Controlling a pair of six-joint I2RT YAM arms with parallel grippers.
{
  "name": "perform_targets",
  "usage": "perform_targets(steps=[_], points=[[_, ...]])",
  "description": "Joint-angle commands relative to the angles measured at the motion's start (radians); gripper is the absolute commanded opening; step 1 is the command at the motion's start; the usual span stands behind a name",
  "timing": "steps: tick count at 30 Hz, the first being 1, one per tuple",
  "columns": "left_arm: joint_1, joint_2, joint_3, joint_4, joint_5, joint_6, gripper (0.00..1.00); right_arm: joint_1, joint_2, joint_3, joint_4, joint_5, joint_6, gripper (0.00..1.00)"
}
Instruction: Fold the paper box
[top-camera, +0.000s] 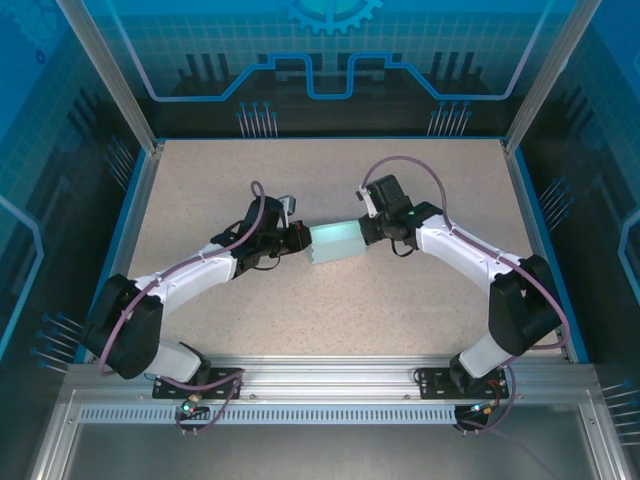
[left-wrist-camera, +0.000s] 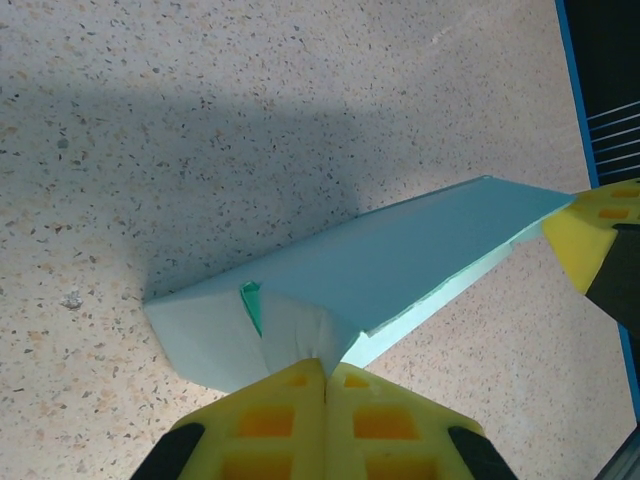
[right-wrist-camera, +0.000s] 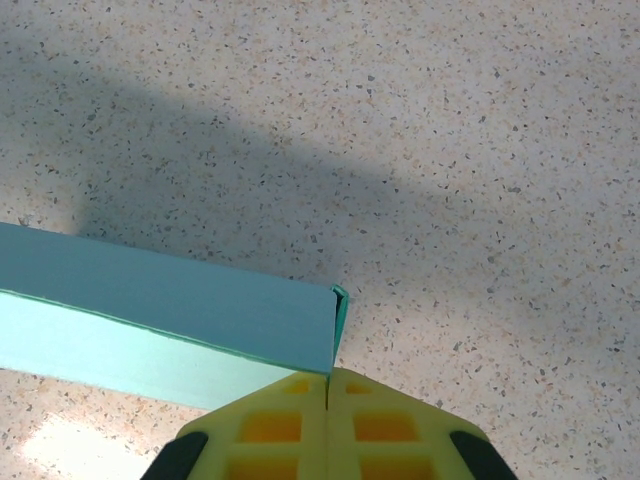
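**Folded box pinched at both ends, mid-table**

The light blue-teal thin-card paper box (top-camera: 335, 242), folded into a long flat rectangular form, is held at the middle of the speckled beige table (top-camera: 420, 300), spanning the gap between the two arms. The left gripper (left-wrist-camera: 325, 370) has its yellow pads pressed together on the pale flap at the box's left end. The right gripper (right-wrist-camera: 328, 378) nips the opposite end, its jaws closed on the card's corner edge. Whether the box touches the tabletop cannot be told.
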Motion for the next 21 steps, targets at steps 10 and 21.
perform_targets(steps=[10, 21], points=[[-0.004, -0.006, -0.006, 0.089, 0.014, -0.087, 0.00, 0.031, -0.015, -0.012, -0.028, -0.021, 0.023, 0.00], [-0.004, -0.003, -0.022, 0.108, 0.004, -0.113, 0.00, 0.040, -0.015, -0.012, -0.034, -0.007, 0.028, 0.00]])
